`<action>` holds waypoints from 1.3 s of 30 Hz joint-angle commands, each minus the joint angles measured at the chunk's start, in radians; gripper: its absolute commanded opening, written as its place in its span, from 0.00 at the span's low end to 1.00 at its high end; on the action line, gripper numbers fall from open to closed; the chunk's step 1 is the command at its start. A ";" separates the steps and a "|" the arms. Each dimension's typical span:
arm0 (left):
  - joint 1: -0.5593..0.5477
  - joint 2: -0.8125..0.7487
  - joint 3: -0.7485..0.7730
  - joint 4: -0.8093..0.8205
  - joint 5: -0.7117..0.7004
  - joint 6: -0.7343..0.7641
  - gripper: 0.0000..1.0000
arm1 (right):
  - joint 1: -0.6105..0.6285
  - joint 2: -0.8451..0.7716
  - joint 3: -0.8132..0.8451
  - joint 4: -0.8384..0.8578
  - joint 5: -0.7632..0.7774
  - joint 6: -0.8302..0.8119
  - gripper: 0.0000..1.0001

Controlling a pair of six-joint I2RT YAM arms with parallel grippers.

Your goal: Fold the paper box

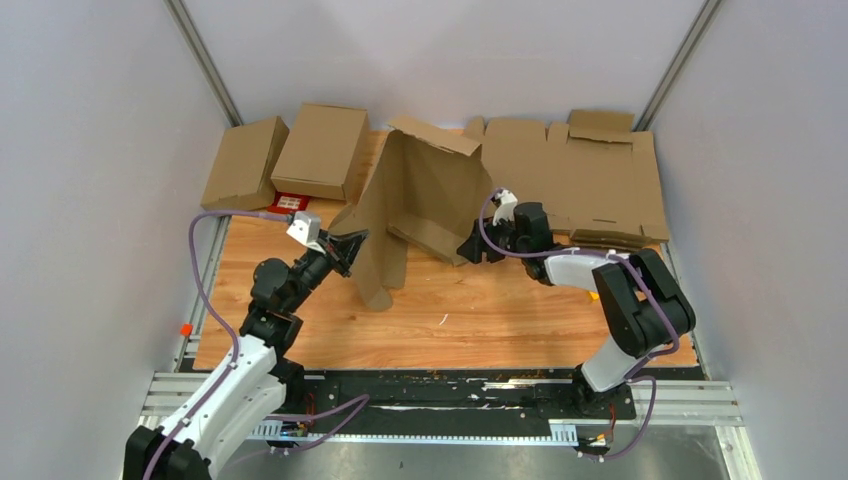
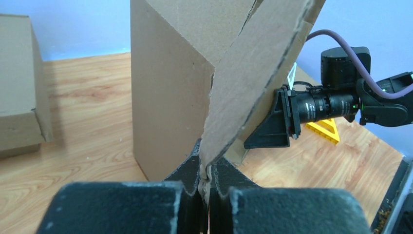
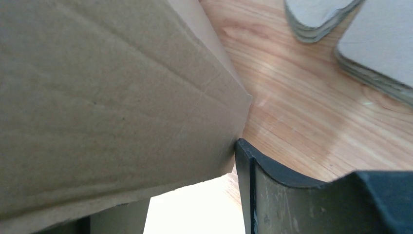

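Paper box: stands half-raised in the middle of the desk; its panels are upright and splayed, one flap is bent over at the top, and its lower edges rest on the wood.
Left tool: closed tight on a thin edge of the box's left panel. From the left wrist view the cardboard runs straight down into the pinch.
Right tool: at the box's right side, low down, its jaws standing partly apart. From its own camera one finger touches the edge of a panel, with light showing in the gap beside it. I see no clamp on the card.
Flat cardboard sheets: stacked at the back right, close beside the box.
Folded cartons: two lie side by side at the back left.
Red card: lies just in front of those cartons.
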 commanded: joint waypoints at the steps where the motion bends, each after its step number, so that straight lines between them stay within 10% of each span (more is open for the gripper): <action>1: -0.010 -0.017 0.005 0.006 -0.024 -0.003 0.00 | 0.046 0.031 0.040 0.050 -0.032 -0.008 0.59; 39: -0.010 0.110 -0.007 0.183 0.123 -0.106 0.00 | 0.132 -0.106 -0.034 0.088 0.150 -0.077 0.60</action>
